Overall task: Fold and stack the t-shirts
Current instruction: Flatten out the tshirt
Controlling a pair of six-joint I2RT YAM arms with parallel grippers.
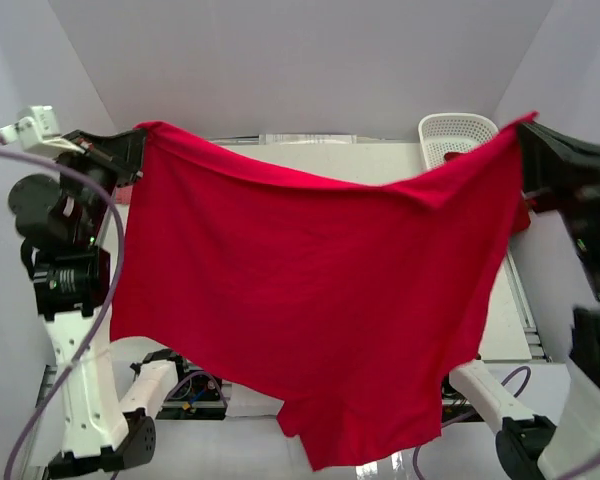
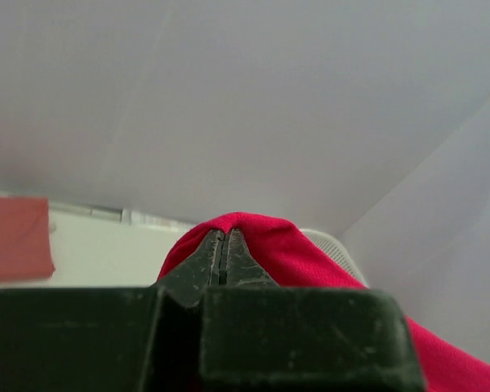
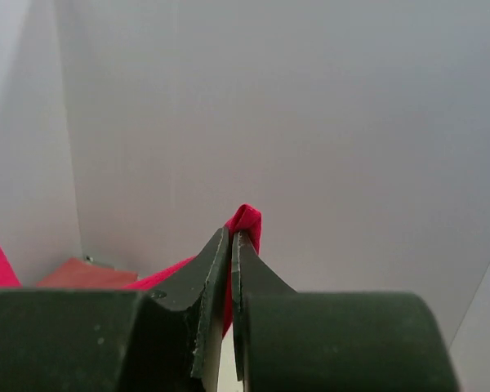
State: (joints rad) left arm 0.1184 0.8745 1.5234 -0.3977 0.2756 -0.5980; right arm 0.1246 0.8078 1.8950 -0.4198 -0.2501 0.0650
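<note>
White walls (image 1: 300, 60) box in a pale table (image 1: 380, 160), w/ a white lattice basket (image 1: 458, 130) at its far right corner. One crimson t-shirt (image 1: 310, 300) hangs in the air btwn both arms, spread wide like a curtain, well above the table. Its top edge sags in the middle, and a narrower part dangles lowest, near the arm bases (image 1: 110, 445). At one upper corner the left gripper (image 2: 223, 235) is clamped tight, cloth bunched over its tips. At the other corner the right gripper (image 3: 231, 237) pinches likewise, w/ only a small fold of red poking past the jaws. Neither pair shows any gap beyond the cloth itself. A paler salmon-pink shirt (image 2: 16, 237) seems to lie flat on the table, at the left edge of the left wrist view. Some red cloth (image 1: 450, 156) shows by the basket; can't tell if it's in or beside it. Judgement: shirt is held up for laying flat, folding not begun. Risks: right pinch looks thin, so a tug or quick swing could pull that corner free and dump half the shirt in a heap. If the arms lower unevenly, the dangling part prob. lands first and crumples under the rest. Shirt's left edge hangs just beside a purple cable (image 1: 115, 255) and could snag. Landing across the pink one would muddle the stack.
</note>
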